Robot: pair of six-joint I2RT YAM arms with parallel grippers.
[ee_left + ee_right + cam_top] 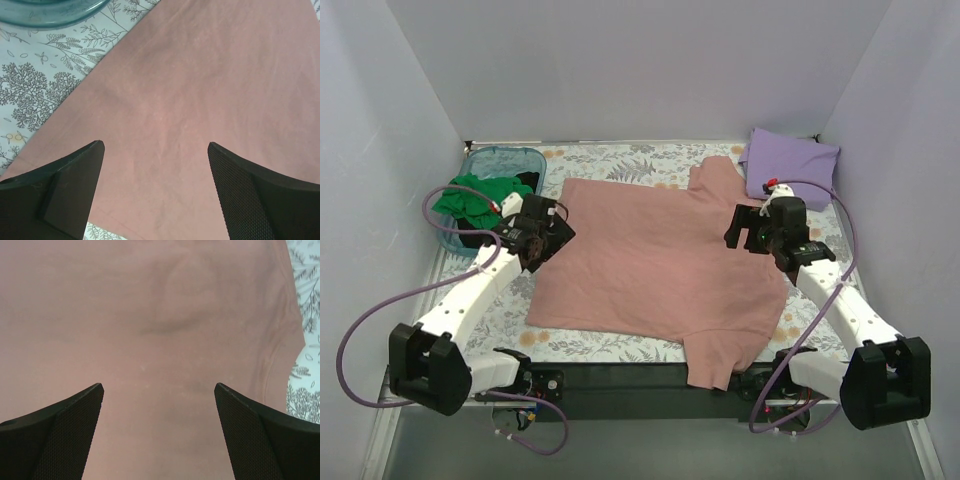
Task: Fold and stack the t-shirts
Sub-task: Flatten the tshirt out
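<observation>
A salmon-pink t-shirt [660,265] lies spread flat across the middle of the table, one sleeve at the back and one hanging over the front edge. My left gripper [552,238] is open and empty above the shirt's left edge; the left wrist view shows the pink cloth [200,90] between its fingers [75,185]. My right gripper [744,230] is open and empty above the shirt's right side, over pink cloth [150,315]. A folded lavender t-shirt [790,165] lies at the back right. Green [470,202] and black shirts lie in the tub.
A translucent teal tub [515,158] stands at the back left; its rim shows in the left wrist view [55,15]. The floral table cover [610,160] shows round the shirt. Grey walls close in the back and sides. Purple cables loop off both arms.
</observation>
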